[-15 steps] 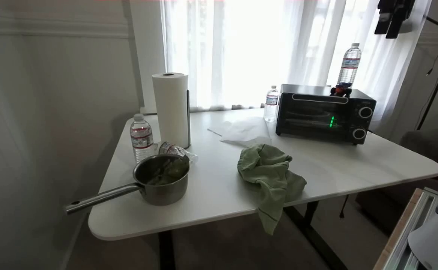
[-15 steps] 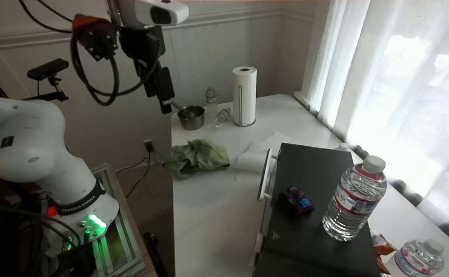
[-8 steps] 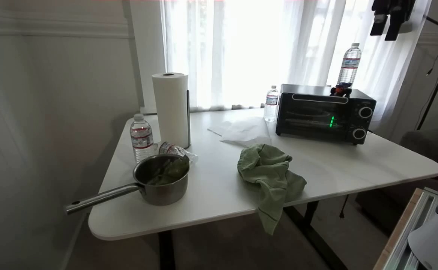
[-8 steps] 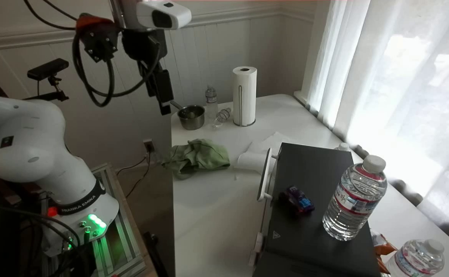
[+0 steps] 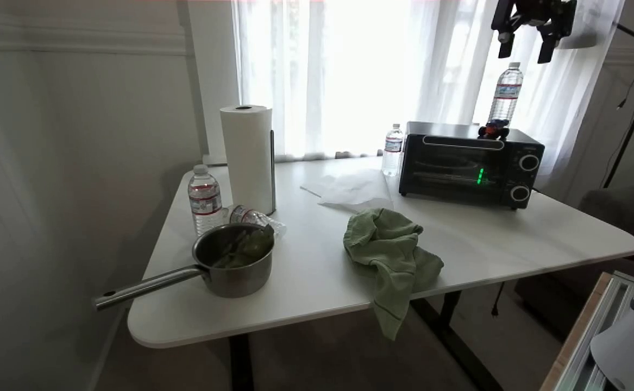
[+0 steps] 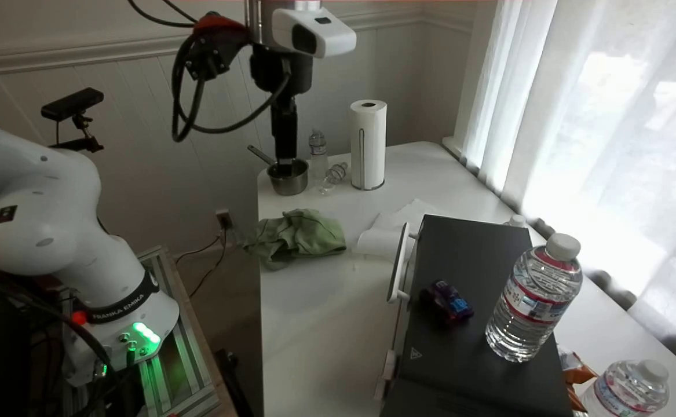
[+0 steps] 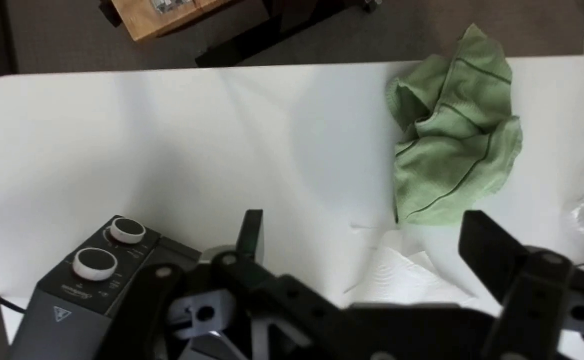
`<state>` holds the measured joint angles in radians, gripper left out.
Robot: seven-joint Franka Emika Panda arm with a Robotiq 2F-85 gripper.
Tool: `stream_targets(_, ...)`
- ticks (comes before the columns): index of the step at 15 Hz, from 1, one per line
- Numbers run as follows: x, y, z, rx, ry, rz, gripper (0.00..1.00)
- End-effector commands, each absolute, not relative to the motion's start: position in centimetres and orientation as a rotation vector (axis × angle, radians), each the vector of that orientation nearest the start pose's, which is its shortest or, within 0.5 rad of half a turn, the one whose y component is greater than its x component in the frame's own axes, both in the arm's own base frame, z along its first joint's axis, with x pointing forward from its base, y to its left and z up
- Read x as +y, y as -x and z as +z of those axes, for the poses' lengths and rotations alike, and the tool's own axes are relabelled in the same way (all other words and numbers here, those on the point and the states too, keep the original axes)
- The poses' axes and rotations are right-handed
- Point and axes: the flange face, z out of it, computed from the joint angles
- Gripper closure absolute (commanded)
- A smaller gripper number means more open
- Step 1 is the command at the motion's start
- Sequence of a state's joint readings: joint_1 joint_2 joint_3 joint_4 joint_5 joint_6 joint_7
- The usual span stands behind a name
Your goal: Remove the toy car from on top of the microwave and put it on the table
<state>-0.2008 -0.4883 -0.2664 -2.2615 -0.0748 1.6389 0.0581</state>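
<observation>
The toy car (image 6: 449, 301), small and dark with purple, blue and red parts, sits on top of the black microwave (image 6: 471, 243) near its front edge. In an exterior view the car (image 5: 494, 130) stands just in front of a water bottle. The microwave (image 5: 447, 168) stands on the white table (image 5: 317, 255). My gripper (image 5: 525, 55) is open and empty, high above the microwave's level. In an exterior view the gripper (image 6: 285, 165) is well apart from the car. In the wrist view the gripper (image 7: 363, 217) has wide-spread fingers; the microwave's knob end (image 7: 66, 325) shows, the car does not.
A tall water bottle (image 6: 537, 301) stands on the microwave close to the car. More bottles (image 6: 627, 394) stand around the microwave. A green cloth (image 5: 393, 255), white paper (image 5: 357, 190), a pot (image 5: 235, 266) and a paper towel roll (image 5: 249, 163) are on the table.
My gripper has stayed wide open. It has turned and moved over the table, leftward in an exterior view and rightward in an exterior view. The car and microwave have not moved.
</observation>
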Motion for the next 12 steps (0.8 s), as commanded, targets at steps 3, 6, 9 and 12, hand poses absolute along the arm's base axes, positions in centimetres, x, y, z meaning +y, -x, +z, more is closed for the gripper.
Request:
stream_targets(3,-24.7,-35.9,52.1,1.157,2.818,0.247,0.00)
stream_targets(6,-27.2,-36.6,50.4,1.370,2.713,0.264,0.00)
stream_targets(9,-29.7,-37.7,49.1,1.559,2.584,0.263,0.00)
stream_targets(12,-28.6,-36.9,48.5,1.462,2.674,0.291,0.00)
